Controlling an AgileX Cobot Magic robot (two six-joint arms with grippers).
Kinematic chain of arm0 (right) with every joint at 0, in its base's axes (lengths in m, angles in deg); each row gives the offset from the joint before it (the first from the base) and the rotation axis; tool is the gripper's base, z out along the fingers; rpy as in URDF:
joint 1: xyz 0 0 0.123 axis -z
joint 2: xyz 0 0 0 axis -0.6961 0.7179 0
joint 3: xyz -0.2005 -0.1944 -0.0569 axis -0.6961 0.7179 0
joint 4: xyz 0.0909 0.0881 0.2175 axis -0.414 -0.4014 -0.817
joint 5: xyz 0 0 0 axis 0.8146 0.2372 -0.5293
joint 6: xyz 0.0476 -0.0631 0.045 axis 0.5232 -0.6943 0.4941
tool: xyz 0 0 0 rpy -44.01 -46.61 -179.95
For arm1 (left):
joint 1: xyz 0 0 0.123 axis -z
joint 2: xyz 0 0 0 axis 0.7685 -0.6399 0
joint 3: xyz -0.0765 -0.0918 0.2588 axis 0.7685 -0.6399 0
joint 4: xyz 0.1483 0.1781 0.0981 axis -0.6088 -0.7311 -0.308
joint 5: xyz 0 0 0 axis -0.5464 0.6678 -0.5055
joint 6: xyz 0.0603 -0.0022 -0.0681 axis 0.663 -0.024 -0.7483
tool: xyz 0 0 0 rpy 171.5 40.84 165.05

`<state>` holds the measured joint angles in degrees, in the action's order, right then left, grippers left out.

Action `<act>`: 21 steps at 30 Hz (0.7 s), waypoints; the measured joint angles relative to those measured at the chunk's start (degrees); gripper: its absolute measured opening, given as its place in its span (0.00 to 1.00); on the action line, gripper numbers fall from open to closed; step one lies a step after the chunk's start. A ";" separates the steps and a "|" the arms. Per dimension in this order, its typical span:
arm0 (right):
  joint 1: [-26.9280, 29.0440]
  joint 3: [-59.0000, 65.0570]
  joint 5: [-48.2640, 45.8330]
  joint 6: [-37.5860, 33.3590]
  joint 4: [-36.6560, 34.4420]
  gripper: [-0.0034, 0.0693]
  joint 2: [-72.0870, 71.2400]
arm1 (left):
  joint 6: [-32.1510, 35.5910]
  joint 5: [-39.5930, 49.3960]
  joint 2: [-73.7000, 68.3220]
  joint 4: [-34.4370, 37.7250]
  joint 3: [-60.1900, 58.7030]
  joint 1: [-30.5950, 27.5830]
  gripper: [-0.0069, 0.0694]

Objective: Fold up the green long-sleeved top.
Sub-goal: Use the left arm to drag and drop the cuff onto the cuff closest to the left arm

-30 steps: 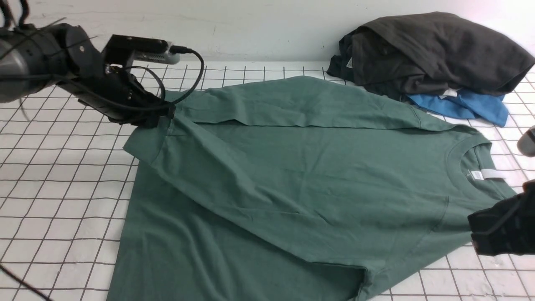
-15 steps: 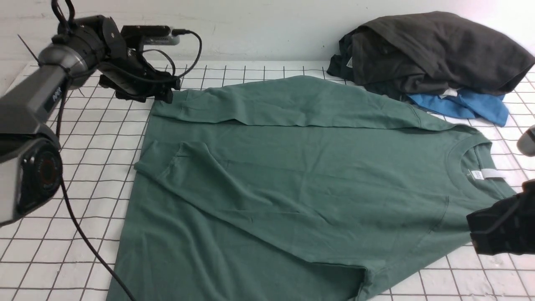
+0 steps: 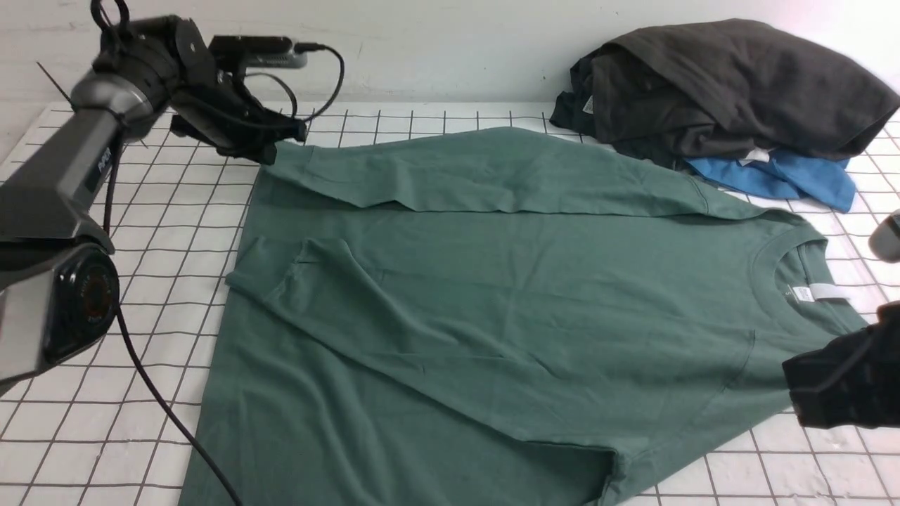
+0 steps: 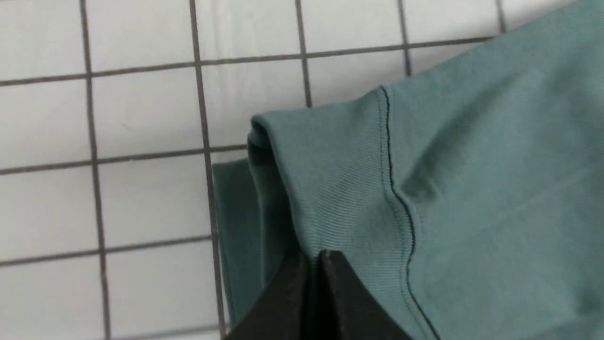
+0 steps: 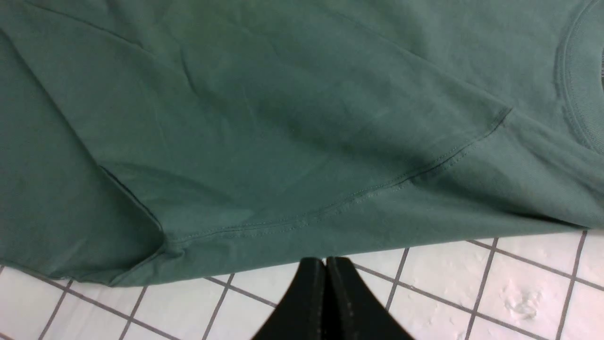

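Note:
The green long-sleeved top [image 3: 506, 295] lies spread on the gridded table, neck and white label [image 3: 819, 292] to the right. Its near sleeve lies folded across the body, cuff [image 3: 281, 270] at the left. Its far sleeve [image 3: 457, 172] lies along the back edge. My left gripper [image 3: 275, 144] is shut on that far sleeve's ribbed cuff [image 4: 330, 174] and holds it slightly raised; the jaws [image 4: 314, 257] pinch the fabric. My right gripper [image 3: 798, 386] is shut and empty [image 5: 325, 259], just off the top's edge [image 5: 283, 236] near the shoulder.
A dark grey-black garment [image 3: 731, 84] is heaped at the back right, with a bright blue garment [image 3: 787, 179] under it, close to the top's far shoulder. White gridded table [image 3: 126, 281] shows to the left. The left arm's cable [image 3: 162, 407] hangs over the near left.
My left gripper let the near sleeve drop onto the body, moved back to the far sleeve's cuff and shut on it, lifting it a little. The right arm has not moved.

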<state>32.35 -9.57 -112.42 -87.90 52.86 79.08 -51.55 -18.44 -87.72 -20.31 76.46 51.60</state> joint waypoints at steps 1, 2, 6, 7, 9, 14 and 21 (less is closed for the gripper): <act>0.00 0.00 0.00 -0.20 0.20 0.03 0.00 | 0.01 3.00 1.21 0.00 1.11 0.06 0.09; 0.00 0.00 0.00 -0.35 0.46 0.03 0.00 | -0.04 5.32 2.94 -0.05 1.85 0.28 0.09; 0.00 0.00 0.07 -0.58 1.44 0.03 0.00 | -0.57 7.76 11.74 -3.00 -4.14 1.61 0.09; 0.00 0.00 0.07 -0.63 1.53 0.03 0.00 | -0.69 7.88 13.86 -3.73 -6.95 1.89 0.09; 0.00 0.00 0.01 -0.63 1.53 0.03 0.00 | -0.83 7.95 18.83 -5.00 -15.55 2.27 0.09; 0.00 0.00 1.19 -0.63 1.72 0.03 0.00 | -0.83 8.02 25.57 -6.06 -37.89 2.27 0.10; -0.05 0.00 3.40 -0.86 1.54 0.03 0.00 | -0.78 7.84 26.15 -6.76 -49.28 2.34 0.29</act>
<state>32.31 -9.57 -109.02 -88.76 54.40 79.08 -52.33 -10.60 -61.57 -27.07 27.18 53.94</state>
